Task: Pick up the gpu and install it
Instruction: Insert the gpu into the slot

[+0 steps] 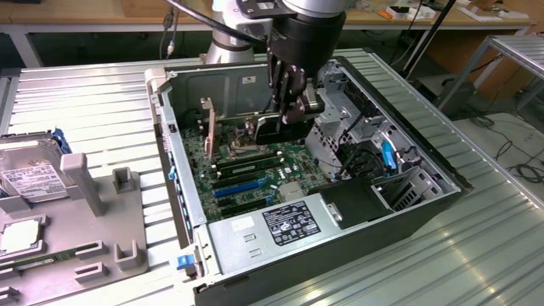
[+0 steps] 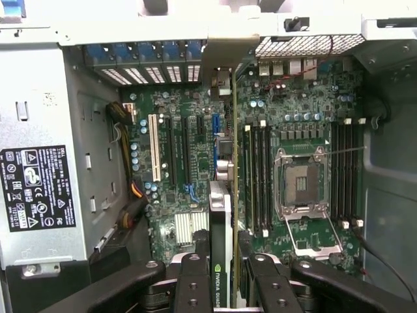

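I am looking down into an open computer case (image 1: 213, 86), a grey sheet-metal box lying on its side on a ribbed metal surface (image 1: 85, 102). The gripper (image 1: 293, 118) is reaching into the middle of the case. Its jaws are clamping the gpu (image 1: 276, 132) between them, one on each flat face.

In the wrist view, the gpu (image 2: 220, 215) is showing edge-on as a thin dark slab with a silvery upper part. It is sitting squarely between the two black, bolted fingers (image 2: 193, 280). Its narrow edge is running away from the gripper (image 2: 228, 261) towards the case wall with the perforated slot covers, and a pale metal bracket at that end is standing by them.

Inside the case, the card is hanging over the green motherboard (image 2: 306, 117), between the long expansion slots and the black memory slots. The square metal-framed processor socket (image 2: 300, 182) is lying beyond those. A boxy grey power supply (image 1: 272, 226) with a black label is filling one end of the case. Outside the case, on the exterior view's left, a silver hard drive (image 1: 25, 178) is resting in a grey holder.
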Robot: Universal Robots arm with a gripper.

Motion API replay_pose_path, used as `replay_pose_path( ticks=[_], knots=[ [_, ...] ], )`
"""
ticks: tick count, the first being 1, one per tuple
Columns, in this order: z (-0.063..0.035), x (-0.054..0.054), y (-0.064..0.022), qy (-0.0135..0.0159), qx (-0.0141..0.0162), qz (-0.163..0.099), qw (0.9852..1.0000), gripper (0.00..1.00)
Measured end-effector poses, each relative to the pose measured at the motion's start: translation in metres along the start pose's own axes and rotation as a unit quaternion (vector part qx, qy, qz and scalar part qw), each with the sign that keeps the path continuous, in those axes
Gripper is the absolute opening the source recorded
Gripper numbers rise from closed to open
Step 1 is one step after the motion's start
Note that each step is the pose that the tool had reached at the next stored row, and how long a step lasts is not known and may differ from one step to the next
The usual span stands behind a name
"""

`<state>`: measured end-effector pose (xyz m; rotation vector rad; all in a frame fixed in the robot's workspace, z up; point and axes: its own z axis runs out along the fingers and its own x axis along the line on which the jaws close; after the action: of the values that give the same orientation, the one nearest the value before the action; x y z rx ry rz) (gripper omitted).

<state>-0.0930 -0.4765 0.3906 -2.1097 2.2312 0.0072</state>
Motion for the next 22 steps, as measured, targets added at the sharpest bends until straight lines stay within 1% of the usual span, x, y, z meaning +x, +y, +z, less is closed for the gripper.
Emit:
replay_pose_path(
  ticks=[7,10,12,17,19,22],
  knots=[
    [0.0121,0.001,0.0008,0.0004,0.0011,0.000,1.0000,0.27],
    [0.0185,0.001,0.0034,0.0002,0.0038,0.000,1.0000,0.27],
    [0.0229,0.002,0.0058,0.0001,0.0047,0.000,1.0000,0.27],
    [0.0297,0.002,0.0097,0.0001,0.0059,0.000,1.0000,0.27],
    [0.0343,0.002,0.0120,0.0001,0.0066,0.000,1.0000,0.27],
    [0.0381,0.003,0.0132,0.0002,0.0072,0.000,1.0000,0.27]
  ],
)
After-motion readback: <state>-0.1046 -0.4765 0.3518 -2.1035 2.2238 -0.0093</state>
